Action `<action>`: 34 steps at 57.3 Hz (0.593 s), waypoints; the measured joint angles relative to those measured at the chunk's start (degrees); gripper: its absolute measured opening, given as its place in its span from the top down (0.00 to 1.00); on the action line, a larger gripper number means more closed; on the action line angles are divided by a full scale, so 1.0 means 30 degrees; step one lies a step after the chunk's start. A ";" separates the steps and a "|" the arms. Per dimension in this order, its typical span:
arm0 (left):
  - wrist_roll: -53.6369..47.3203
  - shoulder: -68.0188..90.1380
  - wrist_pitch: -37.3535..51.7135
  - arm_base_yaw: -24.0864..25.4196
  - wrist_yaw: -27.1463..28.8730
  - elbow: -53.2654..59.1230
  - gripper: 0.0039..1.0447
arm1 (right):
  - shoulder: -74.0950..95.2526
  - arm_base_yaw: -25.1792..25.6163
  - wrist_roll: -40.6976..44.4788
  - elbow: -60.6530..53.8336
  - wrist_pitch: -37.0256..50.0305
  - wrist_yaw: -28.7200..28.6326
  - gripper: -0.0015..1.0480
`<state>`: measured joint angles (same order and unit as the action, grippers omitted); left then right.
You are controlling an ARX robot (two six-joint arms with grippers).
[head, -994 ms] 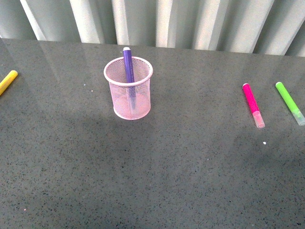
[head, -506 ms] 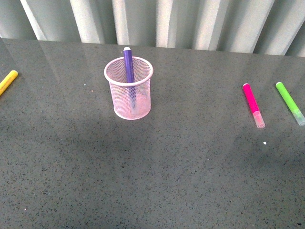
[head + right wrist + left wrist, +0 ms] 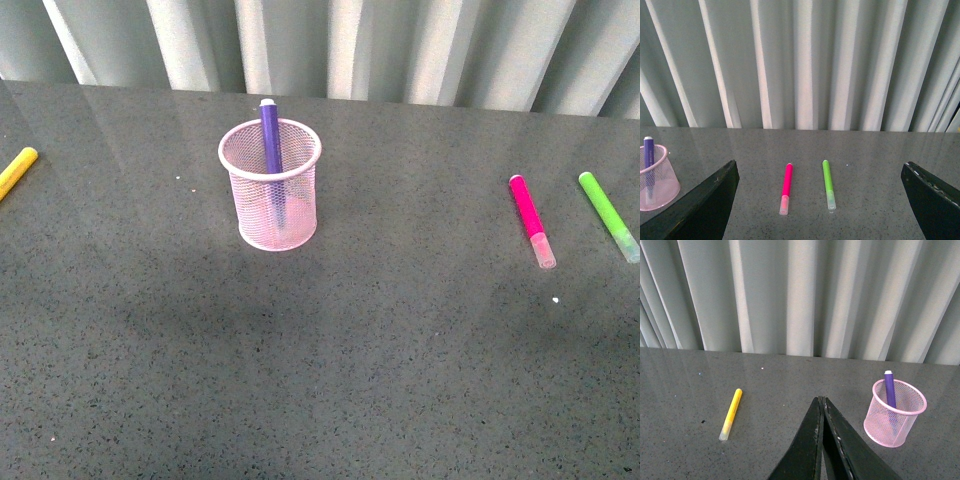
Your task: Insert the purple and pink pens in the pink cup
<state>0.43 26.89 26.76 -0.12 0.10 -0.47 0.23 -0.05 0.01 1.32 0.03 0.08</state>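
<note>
Pink cup (image 3: 248, 208) holds purple pen (image 3: 269, 132); pink pen (image 3: 529, 217) lies outside.

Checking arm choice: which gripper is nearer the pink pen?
Right. The right gripper faces the pink pen, open; the left gripper, shut, faces the yellow pen and pink cup.

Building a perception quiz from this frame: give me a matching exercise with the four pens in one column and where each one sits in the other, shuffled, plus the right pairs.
Things:
1. purple pen
2. pink pen
3. yellow marker
4. lime-green marker

Places, as seen in the front view:
A. lying flat, furthest right
B. standing in the pink cup
C. lying flat at the left edge of the view
D. lying flat, just left of the green one

Pairs: 1-B, 2-D, 3-C, 4-A.
</note>
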 joint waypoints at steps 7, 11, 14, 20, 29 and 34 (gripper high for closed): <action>0.0000 -0.1632 -0.1566 0.0000 0.0000 0.0000 0.97 | 0.0000 0.0000 0.0000 0.0000 0.0000 0.0000 0.07; 0.0000 -0.2382 -0.2288 0.0000 0.0000 0.0000 0.97 | 0.0000 0.0000 0.0000 0.0000 0.0000 0.0000 0.07; 0.0000 -0.2754 -0.2637 0.0000 0.0000 0.0000 0.97 | 0.0000 0.0000 0.0000 0.0000 0.0000 0.0000 0.07; 0.0000 -0.3504 -0.3395 0.0000 0.0000 0.0000 0.97 | 0.0000 0.0000 0.0000 0.0000 0.0000 0.0000 0.07; 0.0000 -0.4481 -0.4364 0.0000 0.0000 0.0000 0.97 | 0.0000 0.0000 0.0000 0.0000 0.0000 0.0000 0.07; 0.0000 -0.5042 -0.4932 0.0000 0.0000 0.0000 0.97 | 0.0000 0.0000 0.0000 0.0000 0.0000 0.0000 0.07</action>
<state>0.43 11.77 11.97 -0.12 0.10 -0.47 0.23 -0.05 0.01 1.32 0.03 0.08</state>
